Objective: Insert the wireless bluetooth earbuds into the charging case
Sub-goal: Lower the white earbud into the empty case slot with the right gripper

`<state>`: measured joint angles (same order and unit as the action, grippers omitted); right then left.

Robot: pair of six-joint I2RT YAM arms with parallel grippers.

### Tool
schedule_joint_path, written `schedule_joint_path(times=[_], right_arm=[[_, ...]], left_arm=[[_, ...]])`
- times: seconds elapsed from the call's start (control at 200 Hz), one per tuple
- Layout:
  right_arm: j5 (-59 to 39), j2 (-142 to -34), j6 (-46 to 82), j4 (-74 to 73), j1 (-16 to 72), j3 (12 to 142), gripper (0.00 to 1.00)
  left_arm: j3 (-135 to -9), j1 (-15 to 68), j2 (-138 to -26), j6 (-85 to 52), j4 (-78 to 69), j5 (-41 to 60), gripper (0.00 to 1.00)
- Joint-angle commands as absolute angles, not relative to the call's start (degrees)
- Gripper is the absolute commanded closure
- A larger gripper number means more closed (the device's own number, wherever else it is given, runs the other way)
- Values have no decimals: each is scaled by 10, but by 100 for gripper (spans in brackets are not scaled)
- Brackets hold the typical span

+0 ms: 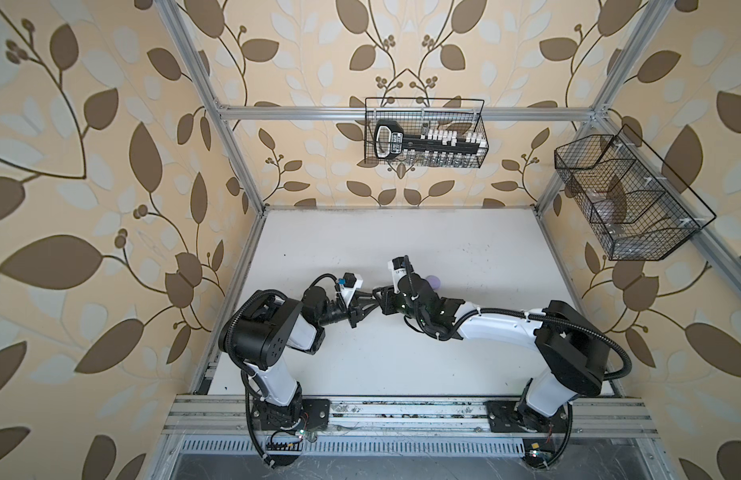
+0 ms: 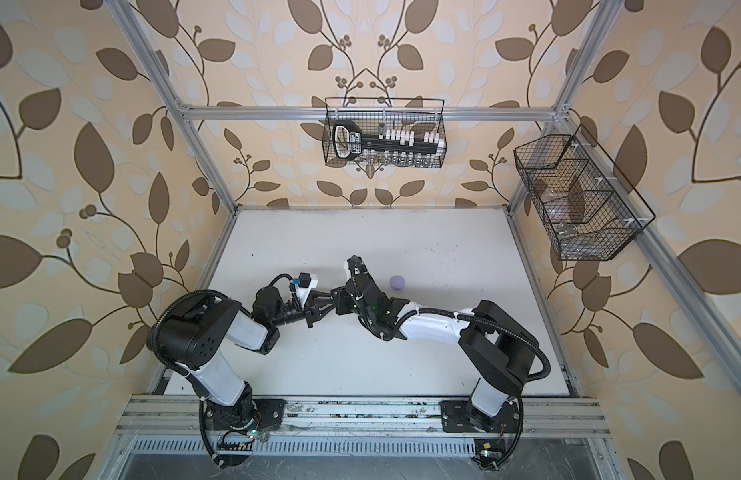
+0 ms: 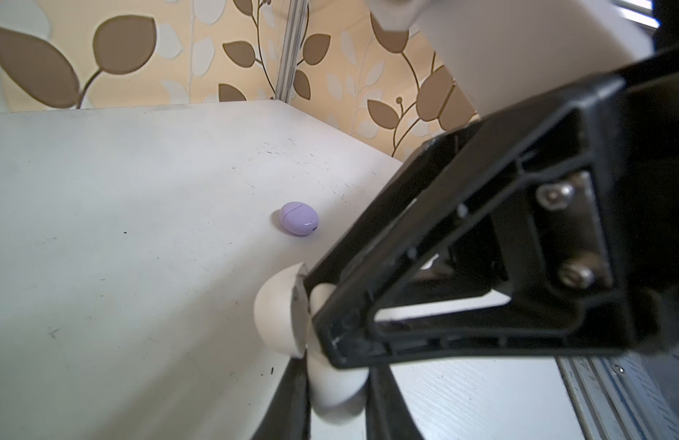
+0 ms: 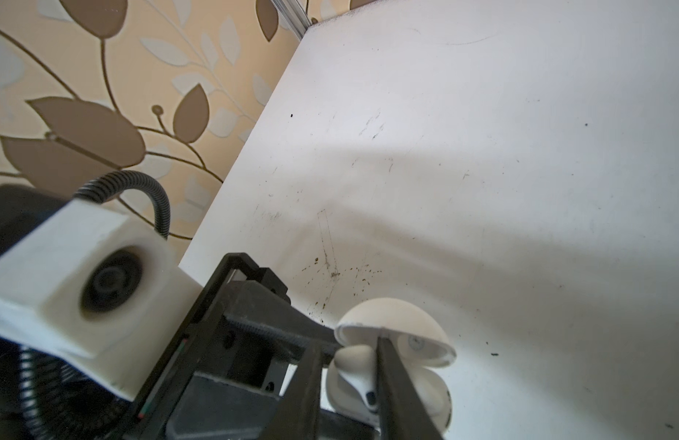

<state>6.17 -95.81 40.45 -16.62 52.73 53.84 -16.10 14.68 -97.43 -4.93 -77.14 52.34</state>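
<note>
White case point(image 4: 406, 331) open, one white earbud point(image 4: 355, 381) inside; left pincer point(image 3: 337, 388) clamped on case over bench point(image 4: 482, 152) centre; right pincer point(image 4: 349, 343) astride earbud, jaws barely parted, grip unclear. One lavender case point(image 3: 299, 219), closed, nearby.

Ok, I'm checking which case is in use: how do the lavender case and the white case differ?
The lavender case is shut; the white case stands open. The lavender case lies free on the table; the white case is gripped by the left claw. Both are small rounded shells.
</note>
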Motion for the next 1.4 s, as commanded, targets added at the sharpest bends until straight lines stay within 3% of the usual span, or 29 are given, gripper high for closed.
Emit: schedule_joint_path(times=[0.0, 0.8, 1.4], right_arm=[[7, -972, 405, -159, 536, 533, 73], [-50, -974, 395, -152, 517, 541, 73], [-157, -989, 355, -166, 488, 528, 73]], left_arm=[[-173, 149, -974, -53, -814, 528, 82], [-173, 149, -974, -53, -814, 532, 82], [-173, 149, -972, -53, -814, 556, 83]])
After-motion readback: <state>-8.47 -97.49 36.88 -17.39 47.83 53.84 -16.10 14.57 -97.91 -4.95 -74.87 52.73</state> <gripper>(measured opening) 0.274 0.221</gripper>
